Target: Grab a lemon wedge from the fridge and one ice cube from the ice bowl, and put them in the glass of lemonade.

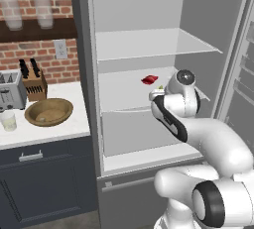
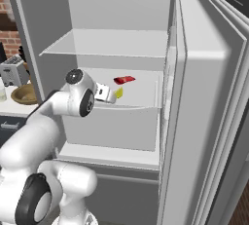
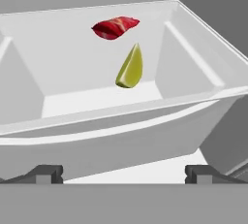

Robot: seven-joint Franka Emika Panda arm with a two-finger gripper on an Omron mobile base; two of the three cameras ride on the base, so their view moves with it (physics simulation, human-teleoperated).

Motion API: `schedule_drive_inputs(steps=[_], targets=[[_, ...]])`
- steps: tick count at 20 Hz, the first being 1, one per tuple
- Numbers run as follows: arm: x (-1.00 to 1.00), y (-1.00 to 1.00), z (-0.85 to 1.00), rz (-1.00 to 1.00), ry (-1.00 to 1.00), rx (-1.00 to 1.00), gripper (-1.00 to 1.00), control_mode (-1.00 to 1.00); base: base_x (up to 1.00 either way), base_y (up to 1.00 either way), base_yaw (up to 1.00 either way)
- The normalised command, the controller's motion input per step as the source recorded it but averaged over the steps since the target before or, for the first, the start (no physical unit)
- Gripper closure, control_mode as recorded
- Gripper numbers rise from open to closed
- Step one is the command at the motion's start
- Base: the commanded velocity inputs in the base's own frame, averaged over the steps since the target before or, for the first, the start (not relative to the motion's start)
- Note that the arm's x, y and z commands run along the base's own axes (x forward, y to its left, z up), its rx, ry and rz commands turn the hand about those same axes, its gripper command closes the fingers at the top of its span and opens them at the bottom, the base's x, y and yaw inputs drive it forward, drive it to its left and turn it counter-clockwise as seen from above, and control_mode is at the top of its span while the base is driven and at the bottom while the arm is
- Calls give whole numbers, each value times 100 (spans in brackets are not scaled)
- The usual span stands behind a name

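Hand (image 3: pixel 123 172) open before yellow-green, pointed lemon wedge (image 3: pixel 130 68).

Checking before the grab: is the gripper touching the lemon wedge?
Apart. Hand view shows the lemon wedge well beyond the open gripper.

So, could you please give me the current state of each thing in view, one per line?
fridge: door open.
lemon wedge: lying on the middle shelf, untouched.
red item: lying behind the wedge.
gripper: open, empty, short of the wedge.
ice bowl: upright on the counter.
glass of lemonade: upright, filled.
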Motion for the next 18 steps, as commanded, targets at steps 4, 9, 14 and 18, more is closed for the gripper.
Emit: schedule_drive_inputs(steps=[4,9,14,18], targets=[[25,0,-20,0,0,0,-100,-100,0,0,0],[27,0,-28,0,-4,0,-100,-100,0,0,0],[13,0,-6,0,-1,0,-100,-100,0,0,0],[5,0,0,0,0,0,-100,-100,0,0,0]])
